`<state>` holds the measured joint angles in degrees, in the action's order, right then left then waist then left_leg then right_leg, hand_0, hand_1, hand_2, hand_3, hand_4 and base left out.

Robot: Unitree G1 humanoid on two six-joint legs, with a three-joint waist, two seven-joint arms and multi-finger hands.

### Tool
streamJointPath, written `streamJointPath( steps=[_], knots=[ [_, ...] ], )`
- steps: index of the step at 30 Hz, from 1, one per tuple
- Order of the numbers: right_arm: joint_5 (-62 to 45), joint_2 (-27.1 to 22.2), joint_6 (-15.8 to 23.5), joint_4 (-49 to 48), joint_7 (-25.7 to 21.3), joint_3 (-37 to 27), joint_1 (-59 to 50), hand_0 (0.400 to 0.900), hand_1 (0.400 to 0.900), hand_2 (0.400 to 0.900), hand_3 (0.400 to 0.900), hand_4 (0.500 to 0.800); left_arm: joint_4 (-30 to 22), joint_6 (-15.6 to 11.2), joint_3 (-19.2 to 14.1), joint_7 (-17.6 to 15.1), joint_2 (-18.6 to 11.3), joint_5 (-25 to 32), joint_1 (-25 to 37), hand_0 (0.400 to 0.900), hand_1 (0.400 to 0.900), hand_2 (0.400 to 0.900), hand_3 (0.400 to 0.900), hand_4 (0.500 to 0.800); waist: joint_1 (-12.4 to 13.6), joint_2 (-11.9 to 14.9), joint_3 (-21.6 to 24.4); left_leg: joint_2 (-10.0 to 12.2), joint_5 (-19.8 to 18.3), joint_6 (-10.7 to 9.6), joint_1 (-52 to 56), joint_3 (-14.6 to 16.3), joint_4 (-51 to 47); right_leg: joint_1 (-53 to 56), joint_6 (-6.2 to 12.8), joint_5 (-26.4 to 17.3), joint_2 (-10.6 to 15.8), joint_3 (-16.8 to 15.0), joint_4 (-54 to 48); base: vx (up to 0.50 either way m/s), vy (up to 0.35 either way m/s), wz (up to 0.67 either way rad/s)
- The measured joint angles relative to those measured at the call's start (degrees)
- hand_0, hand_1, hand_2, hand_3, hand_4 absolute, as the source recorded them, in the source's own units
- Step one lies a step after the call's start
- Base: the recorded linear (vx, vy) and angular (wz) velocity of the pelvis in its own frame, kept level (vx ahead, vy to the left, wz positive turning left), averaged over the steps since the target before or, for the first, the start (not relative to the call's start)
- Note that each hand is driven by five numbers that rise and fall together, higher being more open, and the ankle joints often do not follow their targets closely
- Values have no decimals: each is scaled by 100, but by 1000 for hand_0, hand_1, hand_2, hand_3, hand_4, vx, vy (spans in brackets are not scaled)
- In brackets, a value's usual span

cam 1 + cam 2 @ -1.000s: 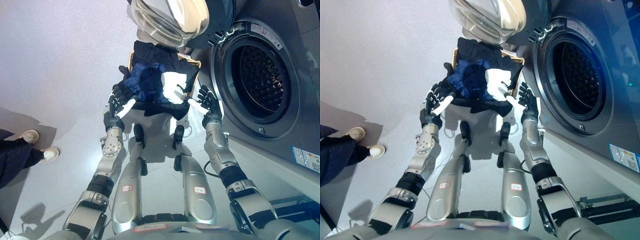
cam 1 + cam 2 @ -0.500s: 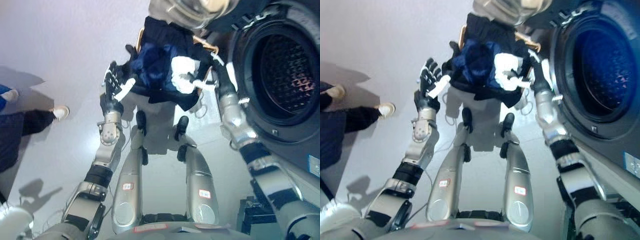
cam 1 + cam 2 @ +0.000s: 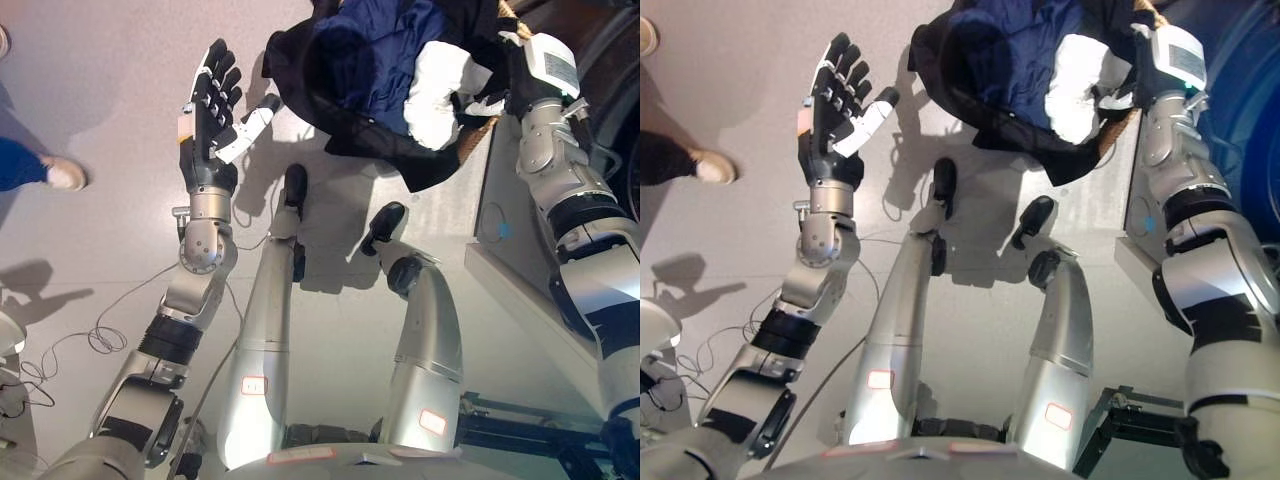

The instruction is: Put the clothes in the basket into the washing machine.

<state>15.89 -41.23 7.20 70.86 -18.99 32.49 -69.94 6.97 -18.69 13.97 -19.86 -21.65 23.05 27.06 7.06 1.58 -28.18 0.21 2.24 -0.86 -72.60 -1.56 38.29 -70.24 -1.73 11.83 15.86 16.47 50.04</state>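
The wicker basket (image 3: pixel 484 130) sits at the top of both eye views, heaped with clothes: a navy garment (image 3: pixel 380 45), a white one (image 3: pixel 438 88) and black cloth (image 3: pixel 345 125) spilling over the near rim. My left hand (image 3: pixel 208 105) is raised to the left of the basket with fingers straight, open, clear of the cloth. My right arm reaches up along the basket's right side. The right hand (image 3: pixel 492 100) is at the right rim with its back to the view, so its fingers are hidden.
The washing machine's lower front (image 3: pixel 497 262) runs down the right side; its drum opening is cut off at the top right. A person's shoe (image 3: pixel 65 175) and leg (image 3: pixel 18 162) are on the floor at the far left.
The camera has tipped down and closer, so the whole scene shifted up. My right hand went from beside the basket to its right rim. The left hand stays open.
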Motion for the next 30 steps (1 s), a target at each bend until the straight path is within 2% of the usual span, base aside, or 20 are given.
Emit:
streamJointPath(
  steps=[5,9,15,24,25,26,27,30],
  knots=[
    [-13,-7,-105,146,-49,0,-142,900,900,900,900,800,-277,-17,103,-60,-194,16,114,900,900,900,900,800,63,8,-4,-137,-157,12,-474,21,491,-497,-7,199,227,-120,556,-8,-3,3],
    [-22,-4,-137,353,-44,8,-427,900,900,900,900,800,-672,-51,103,-118,-281,55,135,900,900,900,900,800,220,9,-4,-150,-331,35,-1069,72,1065,-1095,-88,397,349,-248,1126,1,4,1],
    [-22,116,-168,351,21,28,-428,900,900,900,900,800,-704,-50,147,-130,-345,80,159,900,900,900,900,800,289,-4,-21,-237,-570,72,-1625,72,1828,-1602,-131,682,544,-372,1875,9,5,7],
    [-5,356,-365,673,55,-60,-278,900,900,900,900,800,-845,-56,168,-145,-371,192,-44,900,900,900,900,800,403,-60,-71,-320,-813,20,-1708,14,2341,-1614,-160,952,647,-443,2326,-2,-2,2],
    [-3,412,-376,676,52,-115,-277,822,822,822,822,753,-844,-56,166,-163,-374,193,-51,900,900,900,900,800,406,-64,-74,-326,-817,21,-1719,13,2354,-1617,-144,970,654,-443,2345,0,0,0],
    [1,478,-395,689,56,-117,-250,712,712,712,712,687,-845,-55,166,-178,-375,195,-71,900,900,900,900,800,407,-70,-77,-328,-819,24,-1721,14,2357,-1618,-145,970,657,-445,2347,0,0,0],
    [3,519,-425,697,59,-131,-241,400,400,400,400,500,-847,-55,166,-181,-377,197,-94,900,900,900,900,800,412,-73,-79,-329,-823,26,-1721,18,2359,-1619,-148,968,657,-448,2346,0,0,0],
    [4,510,-452,681,21,-204,-267,400,400,400,400,500,-852,-55,164,-180,-379,207,-135,900,900,900,900,800,422,-105,-97,-328,-839,32,-1721,20,2390,-1617,-156,963,658,-452,2360,0,0,0]
  ],
)
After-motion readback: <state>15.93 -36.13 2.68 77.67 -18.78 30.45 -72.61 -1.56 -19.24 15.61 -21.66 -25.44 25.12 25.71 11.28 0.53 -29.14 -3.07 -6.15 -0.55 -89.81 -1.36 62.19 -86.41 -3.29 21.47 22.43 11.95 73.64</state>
